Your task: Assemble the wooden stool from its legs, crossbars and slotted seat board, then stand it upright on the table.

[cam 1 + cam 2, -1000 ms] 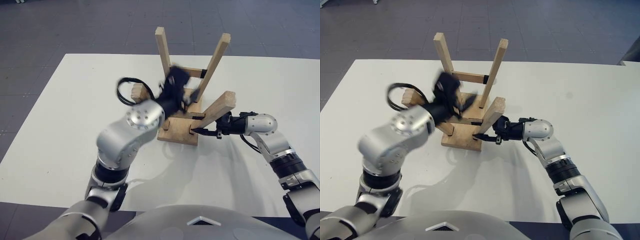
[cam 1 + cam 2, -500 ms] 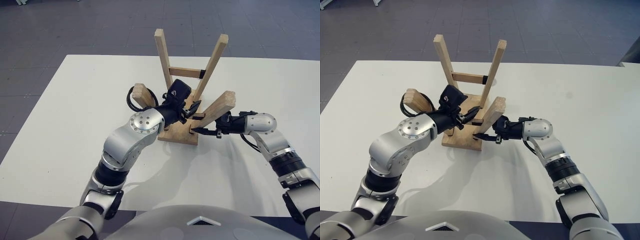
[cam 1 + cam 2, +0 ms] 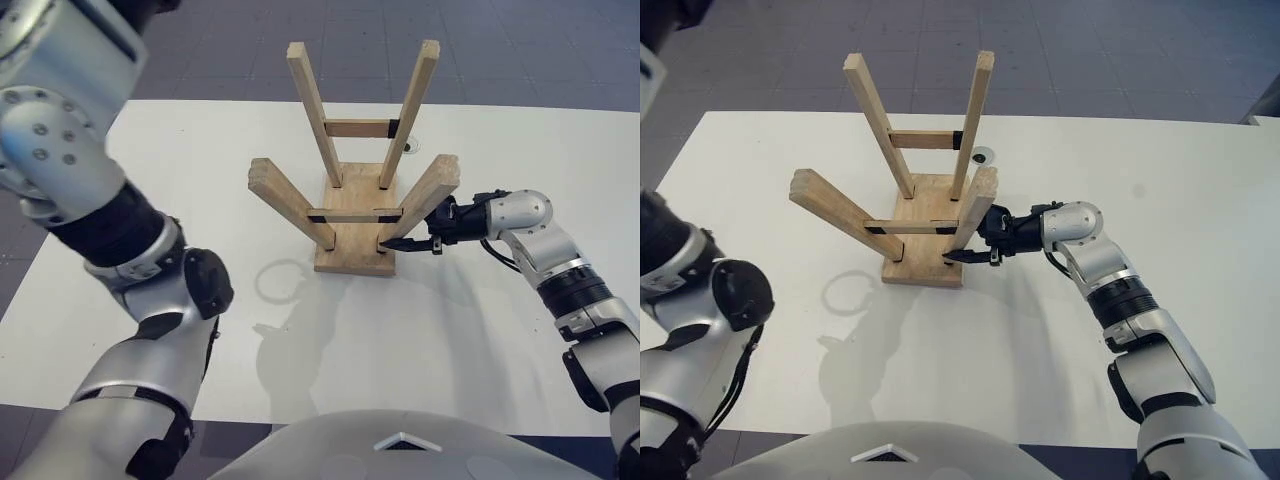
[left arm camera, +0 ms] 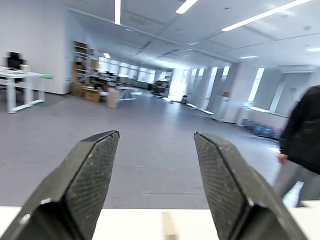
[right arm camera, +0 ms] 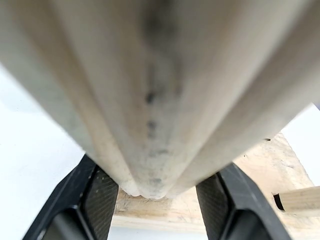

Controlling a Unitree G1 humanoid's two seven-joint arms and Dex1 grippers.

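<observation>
Right wrist view: right fingers clamp a stool leg; left fingers spread wide.

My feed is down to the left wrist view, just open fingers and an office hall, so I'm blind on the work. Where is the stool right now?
Observer: The stool is upside down on the table, with its seat board flat and four legs pointing up.
Operator: Are the crossbars in?
Observer: Yes. The far crossbar joins the two far legs and the near crossbar joins the two near legs.
Operator: And the right arm?
Observer: The right end effector is shut on the near right leg, close to the seat board.
</observation>
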